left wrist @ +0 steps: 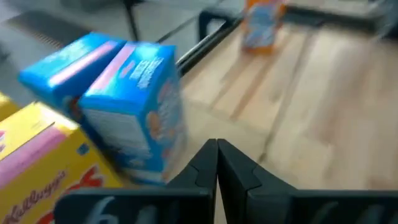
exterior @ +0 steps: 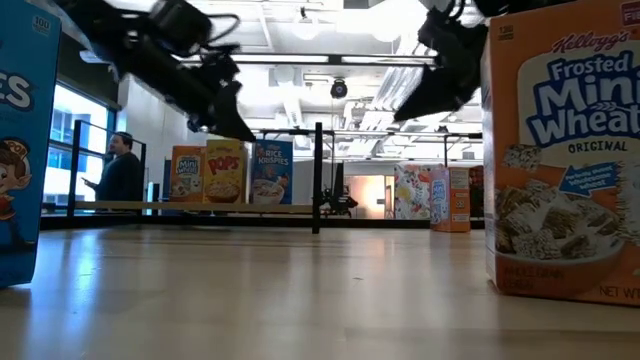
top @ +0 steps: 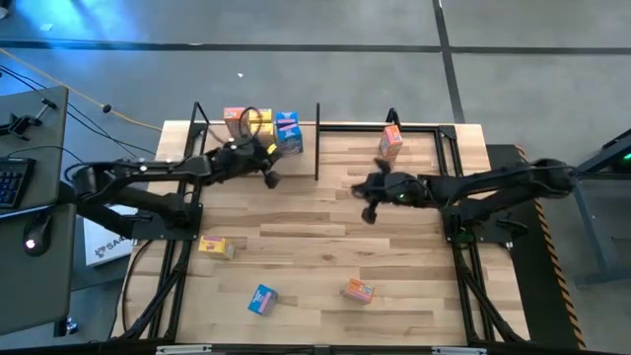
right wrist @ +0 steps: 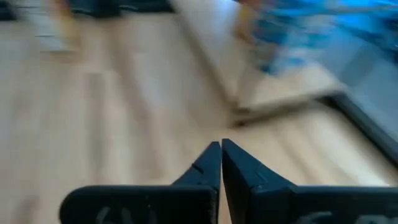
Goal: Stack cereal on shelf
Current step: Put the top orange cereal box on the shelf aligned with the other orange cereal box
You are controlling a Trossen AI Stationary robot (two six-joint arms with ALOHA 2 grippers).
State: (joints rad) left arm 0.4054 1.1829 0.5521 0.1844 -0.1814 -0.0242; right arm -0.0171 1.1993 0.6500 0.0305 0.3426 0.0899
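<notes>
Nearest the low camera, an orange box (exterior: 563,150) at 3 o'clock and a blue box (exterior: 25,140) at 9 o'clock are both cut off by the frame edges. On the tabletop (top: 325,237) a yellow box (top: 216,247) lies toward 8 o'clock. Farther, the left tool (top: 272,179) and right tool (top: 369,214) hang empty, fingers together, before the shelf (top: 317,138) at 12 o'clock, where five boxes (top: 262,126) stand left and one (top: 390,142) right, its print unreadable.
</notes>
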